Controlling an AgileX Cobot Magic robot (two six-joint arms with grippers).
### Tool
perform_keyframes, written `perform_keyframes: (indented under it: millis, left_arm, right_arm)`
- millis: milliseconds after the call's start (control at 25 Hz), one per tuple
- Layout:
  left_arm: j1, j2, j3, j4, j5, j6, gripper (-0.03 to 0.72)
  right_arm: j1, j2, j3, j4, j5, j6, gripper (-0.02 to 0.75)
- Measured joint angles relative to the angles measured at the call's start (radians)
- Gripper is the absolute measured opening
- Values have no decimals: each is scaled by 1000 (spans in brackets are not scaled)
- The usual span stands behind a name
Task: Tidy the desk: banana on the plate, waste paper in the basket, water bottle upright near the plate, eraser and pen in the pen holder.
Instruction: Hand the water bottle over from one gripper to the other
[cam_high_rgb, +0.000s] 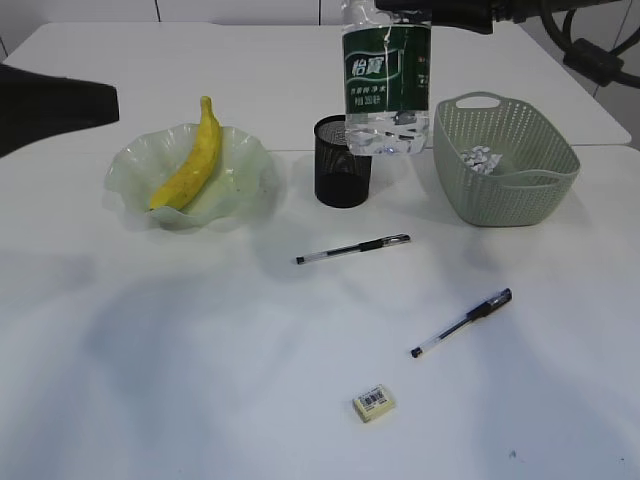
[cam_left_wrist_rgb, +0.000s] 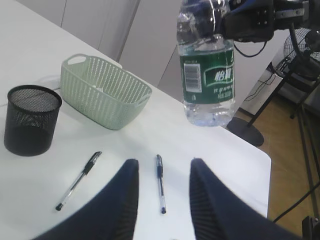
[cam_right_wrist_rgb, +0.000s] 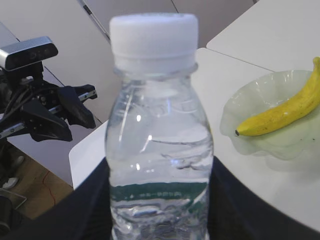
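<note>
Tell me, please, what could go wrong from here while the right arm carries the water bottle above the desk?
1. The water bottle hangs in the right gripper high above the desk; released tilted, it could tip.
2. The plate with the banana lies close by; a wide swing might knock it.
3. Two pens lie loose and could be swept off.

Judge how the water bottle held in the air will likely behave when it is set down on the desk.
The water bottle looks mostly full, so probably heavy for its size. Its clear thin walls look smooth, so it might slip in the right end effector gripping it. It is tall and narrow, so it may tip if released tilted near the plate.
</note>
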Motion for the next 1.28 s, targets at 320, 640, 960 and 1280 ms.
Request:
perform_keyframes:
  millis: [320, 640, 960, 1280]
  left_arm:
    - [0, 0, 40, -1, -8, 62, 240]
    - [0, 0, 40, 24, -11, 64, 240]
    - [0, 0, 40, 21, -13, 82, 240]
    - [-17, 0, 40, 4, -13, 224, 239]
  right_arm:
    - [0, 0, 0, 0, 0, -18, 358]
    - [33, 0, 0, -2, 0, -75, 358]
    - [73, 0, 0, 25, 0, -140, 358]
    - [76, 0, 0, 52, 0, -200, 358]
